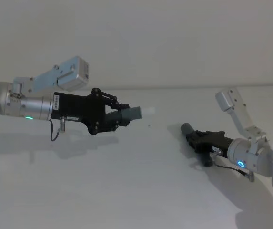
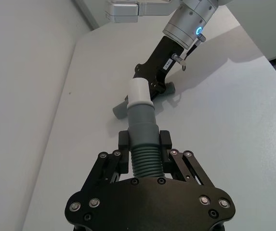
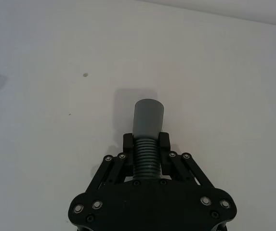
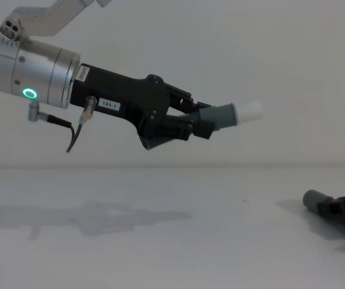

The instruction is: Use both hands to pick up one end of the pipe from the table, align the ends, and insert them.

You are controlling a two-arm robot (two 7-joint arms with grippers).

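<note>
**Two pipe pieces, two grippers, one piece in each**

I count two pipe pieces and two grippers, and each gripper has one piece.

My left gripper [image 1: 122, 116] hangs well above the table [image 1: 126, 191], out from the left side of the head view. Its fingers are clamped on the ribbed middle of the white-tipped pipe piece [image 1: 135, 113]. The white plug tip [image 4: 248, 110] sticks out past the fingers and angles slightly upward in the chest view.

My right gripper [image 1: 196, 136] sits low at the table on the right. Its fingers are clenched on the ribs of the plain grey socket piece [image 3: 148, 115]. That piece's open grey mouth [image 4: 315, 198] points toward the left arm. I cannot tell whether the piece touches the surface or sits just above it.

The two ends are well apart, with bare white table between them. In the head view both pieces sit inside the table's far edge, where it meets the wall. In the left wrist view the plug tip overlaps the right gripper, which is farther off.
</note>
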